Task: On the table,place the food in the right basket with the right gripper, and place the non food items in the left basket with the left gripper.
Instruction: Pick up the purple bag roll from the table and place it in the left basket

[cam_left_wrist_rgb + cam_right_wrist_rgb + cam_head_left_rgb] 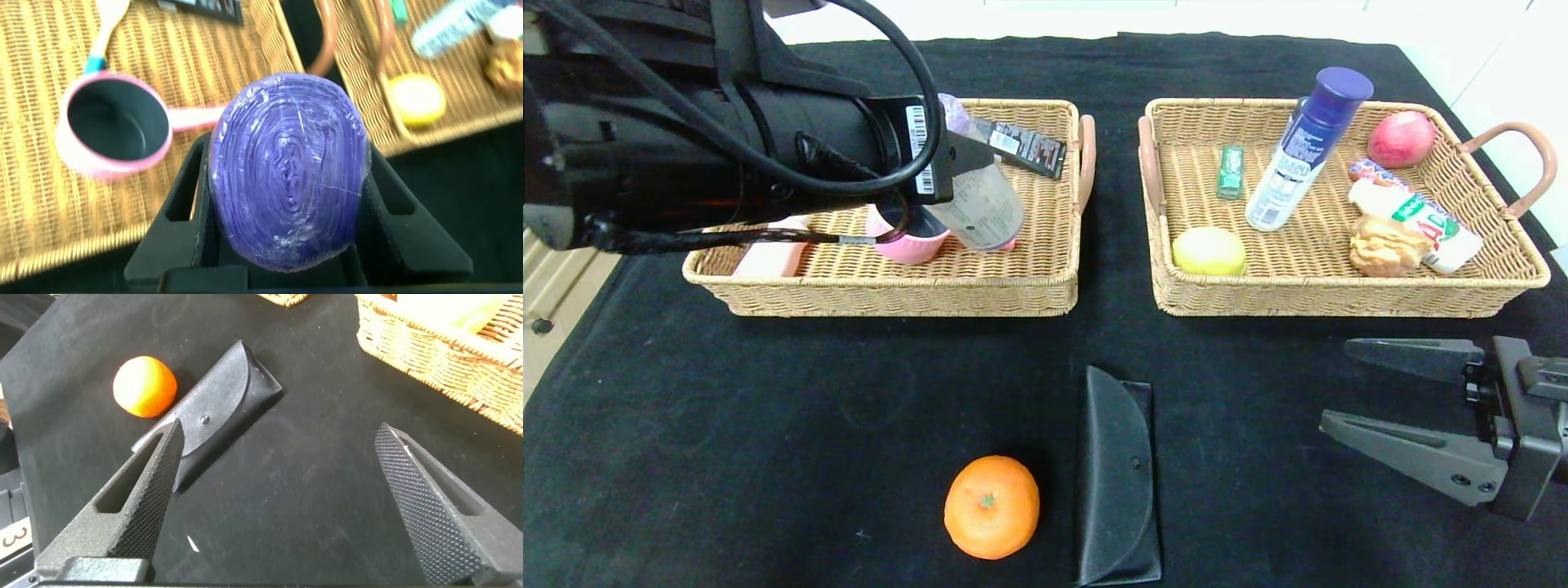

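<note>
Black cloth over the table [768,425], two wicker baskets at the far side. Left gripper [282,175] hangs over the left basket [1013,278], fingers clamped on a canister [980,204] w/ purple lid toward the wrist, body pointing down into the basket; pink saucepan [907,241] just beside it, below. Likely next: let go; drop is straight down.

Right gripper [1347,388] idle over the table in front of the right basket [1307,290], fingers spread wide, nothing held. Orange [992,506] lies well off to its left; black pouch [1116,478] sits between, long axis running near-to-far. Right arm nearer the orange.
</note>
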You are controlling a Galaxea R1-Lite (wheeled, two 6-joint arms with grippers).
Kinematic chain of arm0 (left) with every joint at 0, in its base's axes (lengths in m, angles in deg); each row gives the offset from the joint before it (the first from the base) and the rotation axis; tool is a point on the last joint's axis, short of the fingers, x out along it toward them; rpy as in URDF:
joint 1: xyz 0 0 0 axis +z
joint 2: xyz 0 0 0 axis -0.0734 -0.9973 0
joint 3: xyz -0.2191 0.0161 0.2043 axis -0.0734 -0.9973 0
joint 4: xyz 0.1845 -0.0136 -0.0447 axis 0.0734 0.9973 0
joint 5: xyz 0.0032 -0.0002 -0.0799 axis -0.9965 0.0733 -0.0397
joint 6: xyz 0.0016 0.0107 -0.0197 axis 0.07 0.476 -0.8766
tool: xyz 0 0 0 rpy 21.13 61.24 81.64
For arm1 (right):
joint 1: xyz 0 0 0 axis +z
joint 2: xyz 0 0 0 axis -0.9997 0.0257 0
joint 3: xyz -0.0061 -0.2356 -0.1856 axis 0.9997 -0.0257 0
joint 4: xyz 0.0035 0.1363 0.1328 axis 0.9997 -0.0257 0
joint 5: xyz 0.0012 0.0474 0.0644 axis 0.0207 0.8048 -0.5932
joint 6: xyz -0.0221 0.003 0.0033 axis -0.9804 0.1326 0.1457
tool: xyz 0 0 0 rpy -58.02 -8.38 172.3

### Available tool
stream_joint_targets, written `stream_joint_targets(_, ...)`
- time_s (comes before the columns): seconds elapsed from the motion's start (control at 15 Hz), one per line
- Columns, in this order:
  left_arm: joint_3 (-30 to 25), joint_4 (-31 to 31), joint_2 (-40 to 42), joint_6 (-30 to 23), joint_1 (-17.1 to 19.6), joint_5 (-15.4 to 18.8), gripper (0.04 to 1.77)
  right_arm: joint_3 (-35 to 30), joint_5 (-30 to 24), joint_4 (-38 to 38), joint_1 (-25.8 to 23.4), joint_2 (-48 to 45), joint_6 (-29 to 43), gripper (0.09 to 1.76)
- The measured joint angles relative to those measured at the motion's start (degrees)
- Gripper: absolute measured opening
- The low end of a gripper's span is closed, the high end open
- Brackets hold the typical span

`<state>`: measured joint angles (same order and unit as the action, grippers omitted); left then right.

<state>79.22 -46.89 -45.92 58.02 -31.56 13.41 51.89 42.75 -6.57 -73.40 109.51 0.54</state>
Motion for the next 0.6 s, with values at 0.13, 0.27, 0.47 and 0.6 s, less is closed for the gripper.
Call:
stream_joint_targets(0.13,3.8,-0.4,-3.0,0.0,0.9,0.7,0.94,0.0,0.0,0.1,0.0,0.0,0.0,1.71)
stream_joint_targets(0.27,7.9,-0.5,-6.3,0.1,1.6,1.1,0.94,0.0,0.0,0.1,-0.1,0.0,0.0,1.71)
stream_joint_targets(0.47,14.3,-0.5,-11.5,0.3,2.8,1.9,0.94,0.1,0.0,0.3,-0.4,0.0,0.0,1.71)
stream_joint_targets(0.6,18.0,-0.3,-14.6,0.3,3.8,2.2,0.94,0.2,0.0,0.4,-0.6,-0.1,0.0,1.71)
